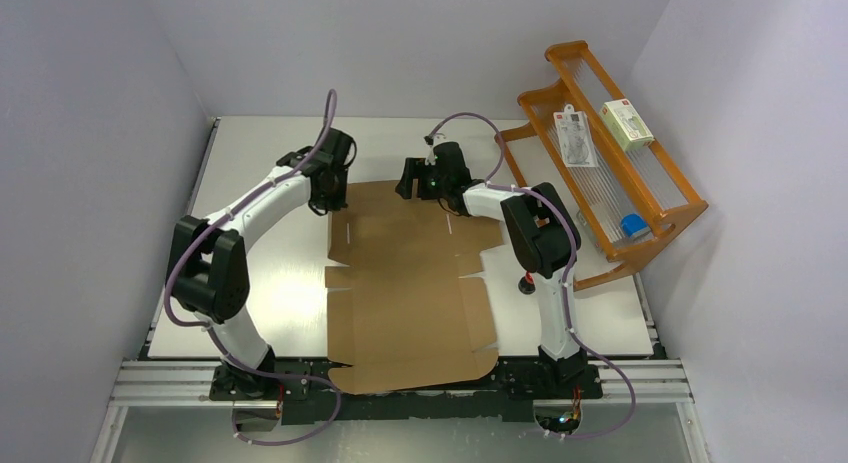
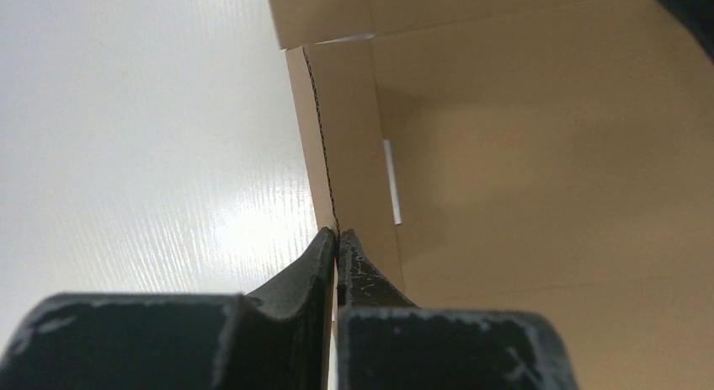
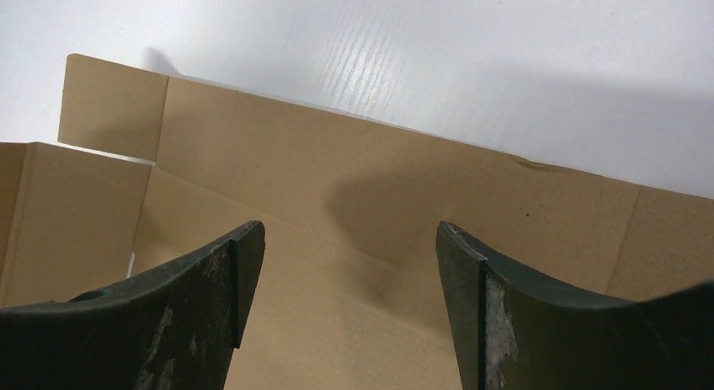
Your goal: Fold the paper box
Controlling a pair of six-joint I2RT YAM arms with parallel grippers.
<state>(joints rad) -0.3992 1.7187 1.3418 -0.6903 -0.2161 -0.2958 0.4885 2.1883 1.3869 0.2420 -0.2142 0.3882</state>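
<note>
The paper box [image 1: 410, 283] is being shown as a flat brown die-cut sheet lying on the white table [image 1: 260, 283]. It is reaching from the 6 o'clock edge, between the two arm bases, up toward 12 o'clock at the middle of the overhead view. The left gripper [image 1: 335, 188] is being held at the sheet's 11 o'clock corner. In the left wrist view its fingers [image 2: 311, 264] are being pressed together, with the corrugated edge of a narrow side flap [image 2: 324, 137] running straight into the seam between them, so the cardboard is being pinched there. That flap is being seen raised along its edge, with the table at its 9 o'clock side and the main panel at its 3 o'clock side. The right gripper [image 1: 420, 178] is being held over the sheet's 12 o'clock edge, and in the right wrist view its fingers [image 3: 240, 264] are being held wide apart above the far flap [image 3: 379, 179], with nothing between them. Whether they are touching the cardboard cannot be told. At 2 o'clock, off the sheet, a wooden rack [image 1: 668, 188] is being used to hold a white-and-green carton [image 1: 627, 123], a clear blister pack [image 1: 575, 138] and a small blue item [image 1: 632, 225].
</note>
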